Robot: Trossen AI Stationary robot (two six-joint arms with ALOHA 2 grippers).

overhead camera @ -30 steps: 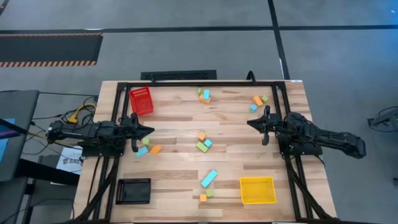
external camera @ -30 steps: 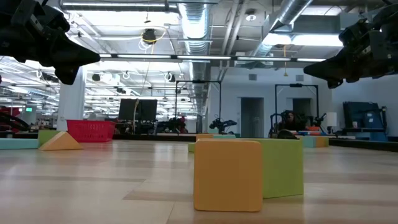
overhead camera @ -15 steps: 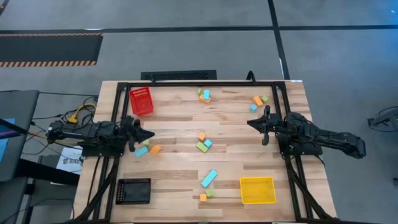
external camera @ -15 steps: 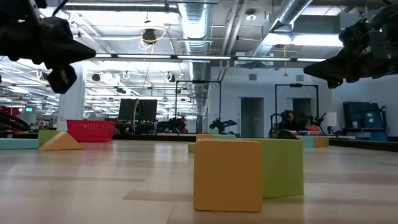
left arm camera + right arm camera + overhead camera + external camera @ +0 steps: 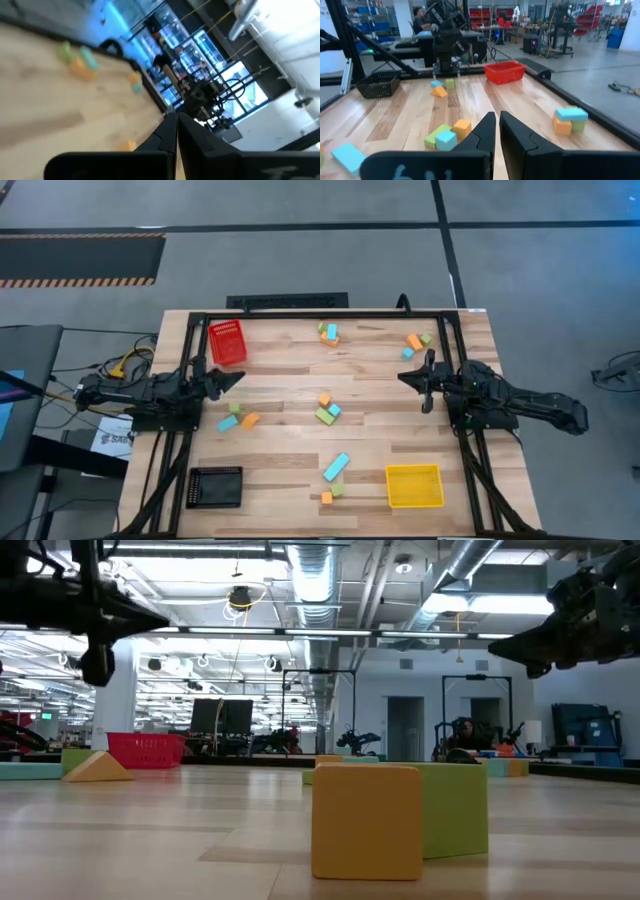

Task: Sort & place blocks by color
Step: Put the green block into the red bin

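Observation:
Small orange, light green and cyan blocks lie on the wooden table in several clusters. One trio [image 5: 238, 418] lies just nearside of my left gripper [image 5: 238, 377]. Another trio [image 5: 327, 409] sits at the table's middle, and a third [image 5: 329, 332] at the far edge. A fourth group [image 5: 414, 343] lies beyond my right gripper [image 5: 402, 377]. The long cyan bar [image 5: 336, 466] lies near the front, with an orange and a green block [image 5: 332, 493] beside it. Both grippers hover above the table, empty, the left shut and the right slightly open, as the left wrist view [image 5: 176, 117] and right wrist view [image 5: 497, 117] show.
A red bin [image 5: 227, 342] stands at the far left, a black bin [image 5: 216, 487] at the near left and a yellow bin [image 5: 414, 485] at the near right. A dark frame [image 5: 320, 314] runs around the table's edges. Bare wood lies between the clusters.
My left gripper has swung from over the left trio of blocks toward the far edge and the red bin, and has turned about its wrist. It stays shut. The blocks and my right arm have kept still.

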